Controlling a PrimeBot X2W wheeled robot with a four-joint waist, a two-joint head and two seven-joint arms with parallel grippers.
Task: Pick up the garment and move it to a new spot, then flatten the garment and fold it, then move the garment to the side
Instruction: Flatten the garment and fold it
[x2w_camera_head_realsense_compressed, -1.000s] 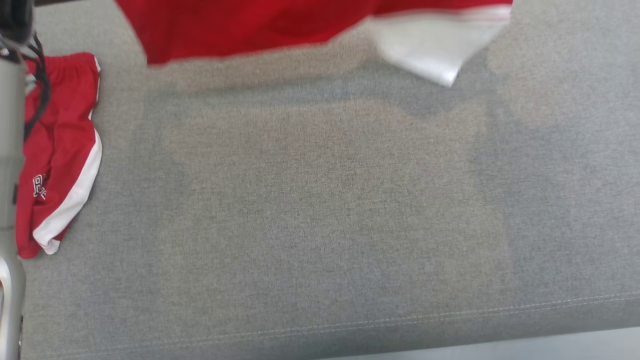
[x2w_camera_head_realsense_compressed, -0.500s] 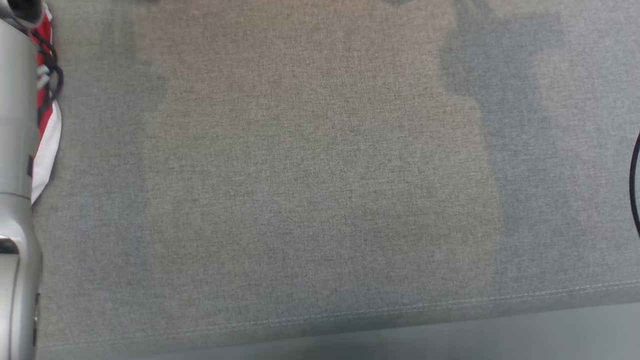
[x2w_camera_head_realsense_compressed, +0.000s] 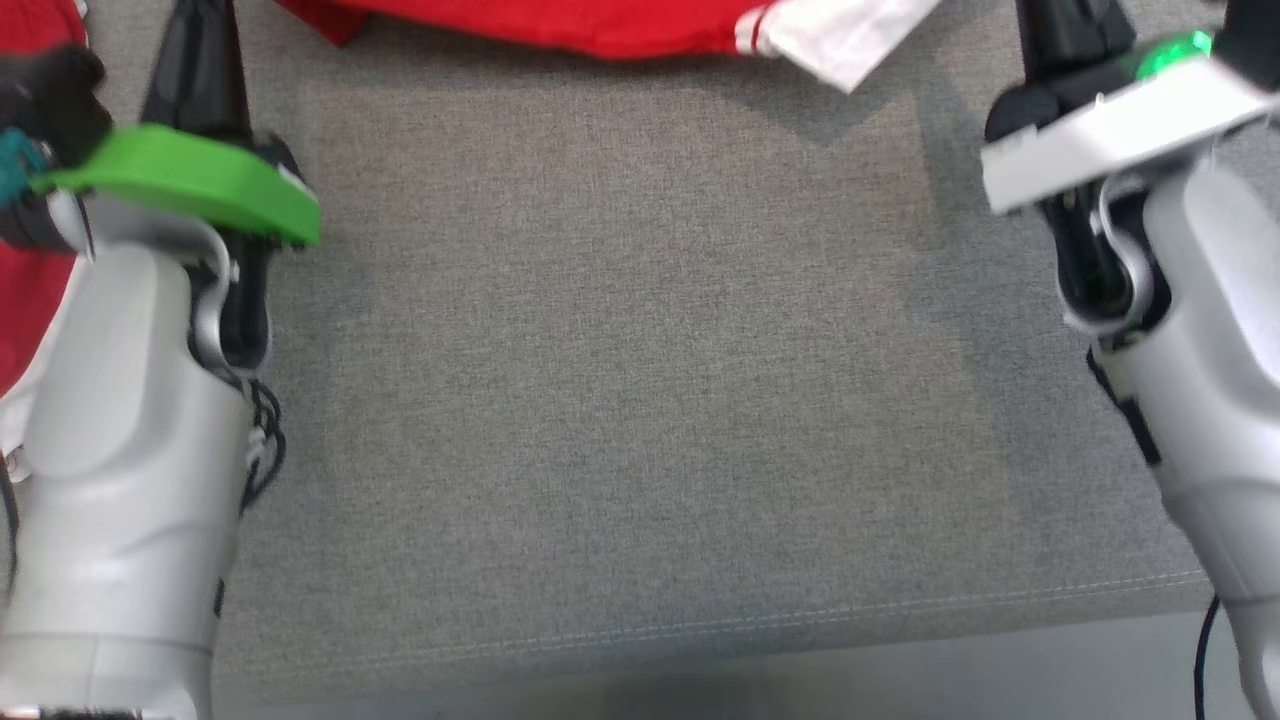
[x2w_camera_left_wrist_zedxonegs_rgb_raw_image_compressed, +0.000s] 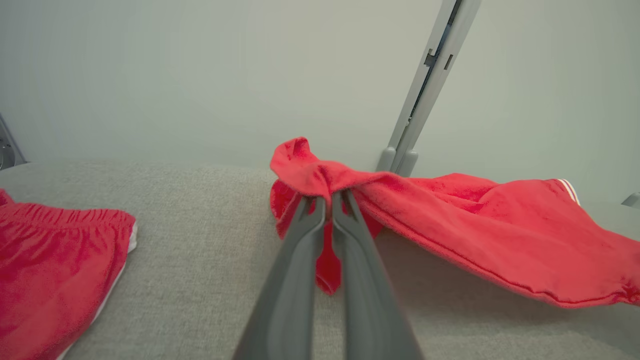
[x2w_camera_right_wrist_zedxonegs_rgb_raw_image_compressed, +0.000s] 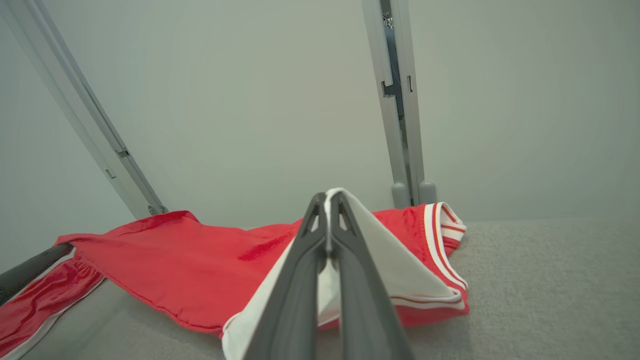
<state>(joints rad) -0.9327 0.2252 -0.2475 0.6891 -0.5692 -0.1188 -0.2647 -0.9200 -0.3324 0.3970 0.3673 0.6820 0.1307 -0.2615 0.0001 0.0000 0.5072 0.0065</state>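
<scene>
Garment (x2w_camera_head_realsense_compressed: 560, 25) at head-view top | wrist views: left claw (x2w_camera_left_wrist_zedxonegs_rgb_raw_image_compressed: 328, 199) pinches red fold | right claw (x2w_camera_right_wrist_zedxonegs_rgb_raw_image_compressed: 328, 197) pinches white panel

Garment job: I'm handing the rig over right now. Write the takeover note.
Left gripper: shut on a red corner of the garment.
Right gripper: shut on its white panel.
Where: the garment is stretched between both grippers at the far side of the grey surface; separate red shorts lie to the left.
Done: picked up, raised at both ends.
Left: set down at the new spot, flatten, fold, move aside.
</scene>
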